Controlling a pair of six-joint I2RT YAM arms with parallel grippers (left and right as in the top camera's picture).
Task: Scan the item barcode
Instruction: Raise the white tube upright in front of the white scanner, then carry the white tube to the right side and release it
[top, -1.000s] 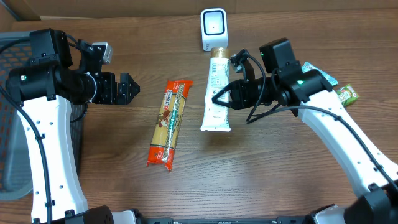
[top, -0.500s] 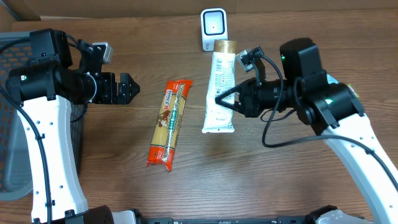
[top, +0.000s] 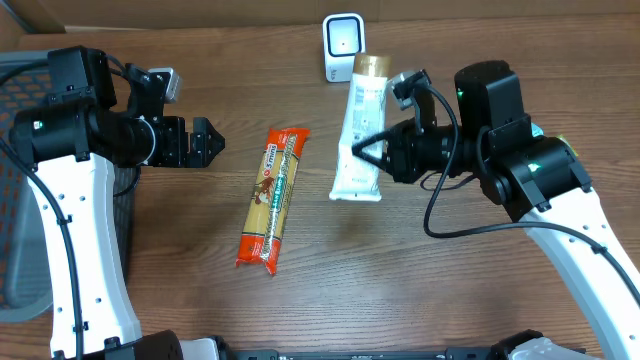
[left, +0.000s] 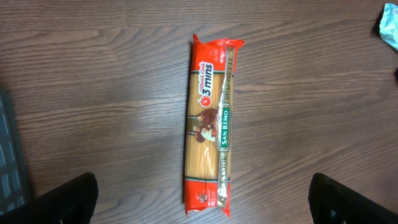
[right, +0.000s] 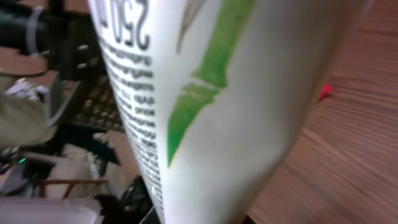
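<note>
Closest in, the right wrist view is filled by the white tube, with green stripe and small print seen but no barcode. Here lies the first risk: the code could be left on a face turned away from the reader, or be covered by the fingers. The tube is pinched at its mid-length by the right gripper, jaws pressed nearly together on it, and it appears to be held clear of the table. Since the body is soft and long, it could be swung or slid in so narrow a pinch.

Further on, the gold cap is pointed toward the scanner, just beside it; the small upright unit could be knocked over if the tube is pushed ahead.

Farther off, the spaghetti pack lies flat, and the left gripper is held spread wide and empty, well apart, so little trouble is expected there.
</note>
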